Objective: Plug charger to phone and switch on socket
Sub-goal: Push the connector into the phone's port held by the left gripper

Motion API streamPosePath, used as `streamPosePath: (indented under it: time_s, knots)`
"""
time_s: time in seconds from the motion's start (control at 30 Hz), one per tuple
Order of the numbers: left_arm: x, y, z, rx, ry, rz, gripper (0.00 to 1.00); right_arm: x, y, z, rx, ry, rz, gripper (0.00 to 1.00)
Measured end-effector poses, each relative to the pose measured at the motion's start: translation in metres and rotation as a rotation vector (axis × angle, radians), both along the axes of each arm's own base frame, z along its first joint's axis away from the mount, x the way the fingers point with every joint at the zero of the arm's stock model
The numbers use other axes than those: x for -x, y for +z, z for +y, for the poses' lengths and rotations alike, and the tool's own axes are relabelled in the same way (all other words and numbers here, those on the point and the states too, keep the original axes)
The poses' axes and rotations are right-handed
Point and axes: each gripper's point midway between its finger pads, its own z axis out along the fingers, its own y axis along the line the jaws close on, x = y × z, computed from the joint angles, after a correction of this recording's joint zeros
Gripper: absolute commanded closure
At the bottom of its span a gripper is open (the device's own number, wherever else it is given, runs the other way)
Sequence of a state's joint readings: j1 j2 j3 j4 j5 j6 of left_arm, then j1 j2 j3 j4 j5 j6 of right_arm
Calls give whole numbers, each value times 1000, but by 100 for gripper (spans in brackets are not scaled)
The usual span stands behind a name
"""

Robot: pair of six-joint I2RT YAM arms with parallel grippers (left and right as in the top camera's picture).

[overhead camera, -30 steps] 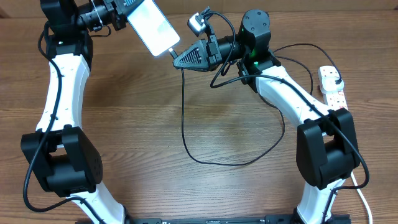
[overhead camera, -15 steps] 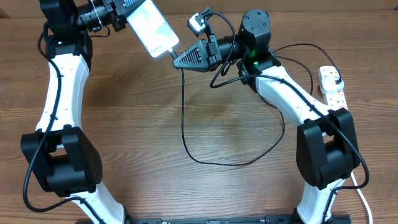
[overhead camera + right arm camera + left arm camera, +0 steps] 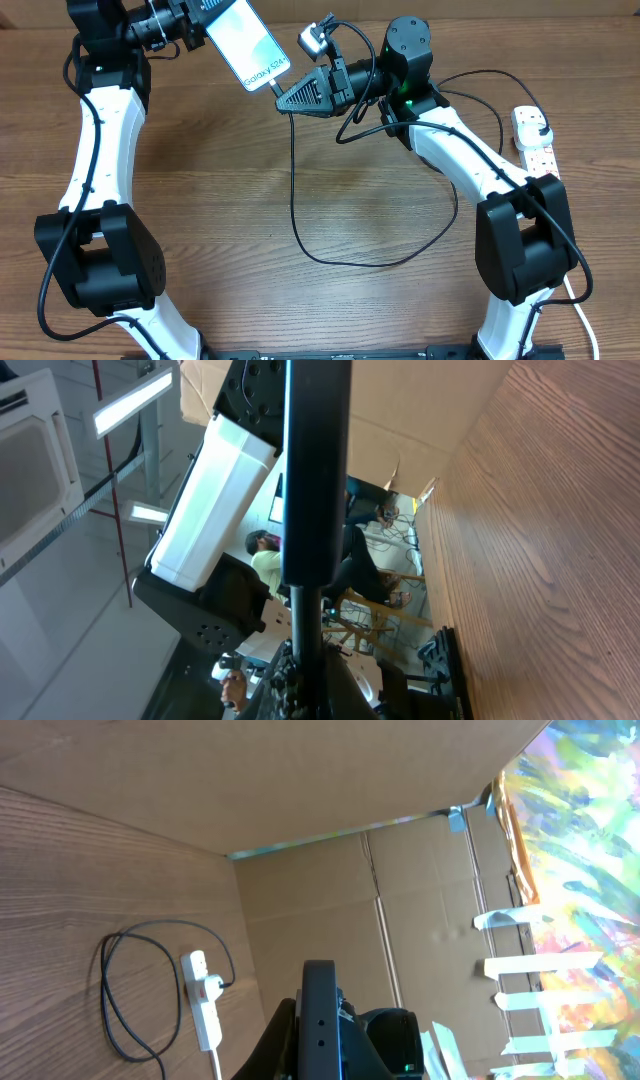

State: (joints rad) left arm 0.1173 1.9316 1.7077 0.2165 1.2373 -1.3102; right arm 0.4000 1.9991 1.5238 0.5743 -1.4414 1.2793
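Since a second ago the right hand [image 3: 282,98] edged toward the phone [image 3: 247,42], just ahead of it, gripped aloft by the closed left hand [image 3: 200,22]. Pinching the charger [image 3: 293,180] tip, it should push straight, no twisting; the socket [image 3: 535,145] waits just ahead of it

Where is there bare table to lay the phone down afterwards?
Widest bare wood lies between the left arm and the charger. Also free: front centre, below its loop, between both arm bases. Crowded: top centre, where the phone meets the right tool, and the right edge by the socket.
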Motion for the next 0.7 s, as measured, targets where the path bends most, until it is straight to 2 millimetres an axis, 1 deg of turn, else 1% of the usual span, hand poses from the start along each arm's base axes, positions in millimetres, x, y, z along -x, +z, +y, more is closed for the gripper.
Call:
streamPosePath:
  time_s: [0.7]
  knots:
    - [7,0,-7,-15,-46,-35,96,2,-1,0,7,13,14,96]
